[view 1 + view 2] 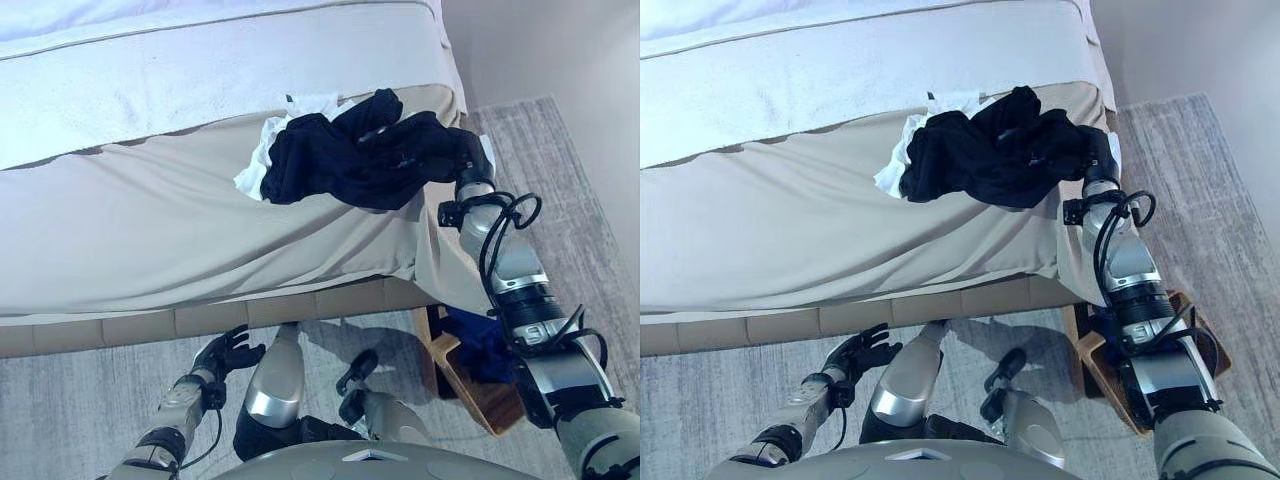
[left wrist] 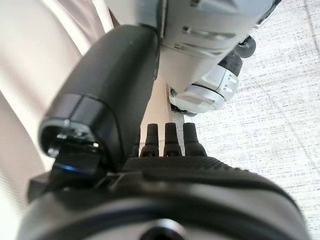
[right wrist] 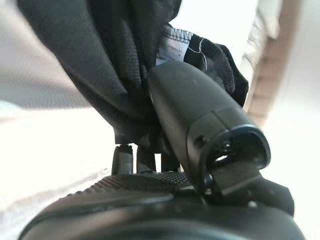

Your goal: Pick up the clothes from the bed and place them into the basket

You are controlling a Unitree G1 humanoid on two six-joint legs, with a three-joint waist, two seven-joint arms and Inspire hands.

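Observation:
A black garment lies bunched on the beige bed sheet near the bed's right corner, partly over a white garment. My right hand is at the black garment's right end. In the right wrist view its thumb and fingers are closed on the black cloth. A wooden basket stands on the floor by the bed's corner, under my right arm, with a blue garment in it. My left hand hangs low by the bed frame, open and empty.
A white blanket covers the far part of the bed. Grey carpet runs to the right of the bed and in front of it. Pale bare floor lies at the far right.

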